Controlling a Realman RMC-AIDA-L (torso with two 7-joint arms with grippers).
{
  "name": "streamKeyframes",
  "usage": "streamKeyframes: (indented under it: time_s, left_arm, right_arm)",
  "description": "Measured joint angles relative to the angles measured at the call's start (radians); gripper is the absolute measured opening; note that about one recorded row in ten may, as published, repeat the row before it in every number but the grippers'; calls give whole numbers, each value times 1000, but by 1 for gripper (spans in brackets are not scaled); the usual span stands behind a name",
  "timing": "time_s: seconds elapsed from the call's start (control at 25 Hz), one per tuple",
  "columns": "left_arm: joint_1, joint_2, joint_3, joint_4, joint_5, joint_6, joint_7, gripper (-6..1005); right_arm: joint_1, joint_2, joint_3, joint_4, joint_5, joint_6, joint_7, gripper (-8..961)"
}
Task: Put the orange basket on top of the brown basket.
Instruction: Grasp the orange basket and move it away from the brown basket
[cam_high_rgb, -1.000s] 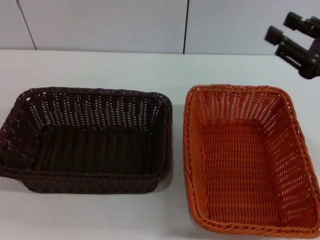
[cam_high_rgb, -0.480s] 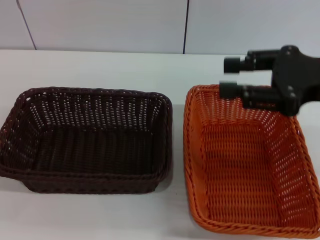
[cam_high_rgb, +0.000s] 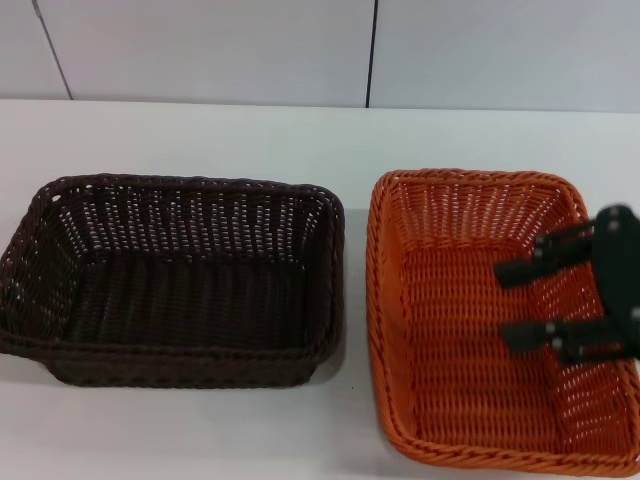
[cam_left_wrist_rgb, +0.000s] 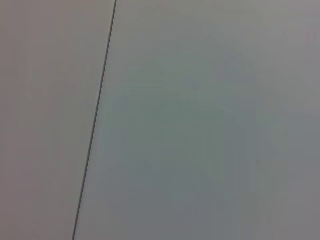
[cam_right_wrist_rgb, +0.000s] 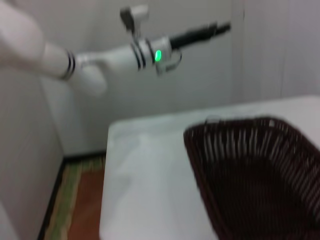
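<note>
Orange basket (cam_high_rgb: 480, 320) has the right gripper's (cam_high_rgb: 510, 305) spread fingers (cam_high_rgb: 530, 262) above it.

Orange basket (cam_high_rgb: 470, 330) and brown basket (cam_high_rgb: 180, 280) look woven wicker; table (cam_high_rgb: 250, 135) smooth, matt.

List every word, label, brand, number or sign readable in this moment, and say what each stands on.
None can be read.
The orange basket and the brown basket show bare weave, no tag.
The right gripper, open over the orange basket, bears no legible marking.
The left arm, raised off to the side of the table, shows only a green light, no text.
</note>
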Motion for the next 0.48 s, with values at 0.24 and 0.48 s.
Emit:
streamKeyframes:
  time_s: [0.24,0.48]
  left_arm:
    - [-9,5,0,-3,0,23,2,741]
    - [-14,8,0,-4,4,30,4,741]
  right_arm:
    - [-14,10,-84,67,-115,0,3,514]
    - [-10,17,-143,61,-164,1,13,515]
